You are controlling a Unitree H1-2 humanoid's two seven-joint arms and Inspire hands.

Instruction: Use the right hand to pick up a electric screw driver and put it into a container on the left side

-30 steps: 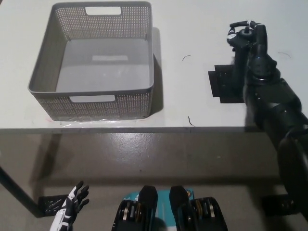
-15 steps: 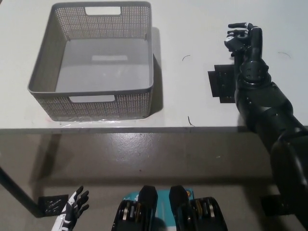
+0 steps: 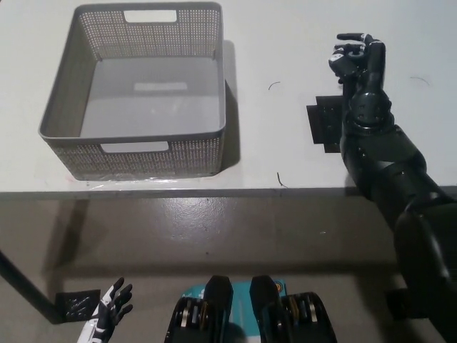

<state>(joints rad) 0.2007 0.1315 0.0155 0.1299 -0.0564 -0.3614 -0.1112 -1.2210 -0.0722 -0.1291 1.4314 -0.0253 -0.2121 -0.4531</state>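
Head view gives me no clear sight of the electric screw driver: nothing on the table (image 3: 285,43) reads as the tool, so if I have it, it is tucked inside my right hand (image 3: 355,56), dark against dark. I cannot tell whether that hand is closed on the tool, closed on nothing, or partly open.

What has changed over the last second is the arm. My right hand, at the far right of the table, has drifted a little to the left, and the forearm has swung leftward with it, so it now lies across the right part of the black patch (image 3: 323,127). The whole picture has also slid slightly, so part of that shift is the camera's. I judge this to be the start of the carry, or at least the end of the pickup, though the catch itself is unconfirmed.

Well apart to the left stands the grey container (image 3: 157,153), with nothing lying inside it. The drop is not yet done, and the hand has a third to a half of the table's visible width to cross.

My white left hand (image 3: 107,314) rests low at the near left, below the table edge, fingers spread and holding nothing.
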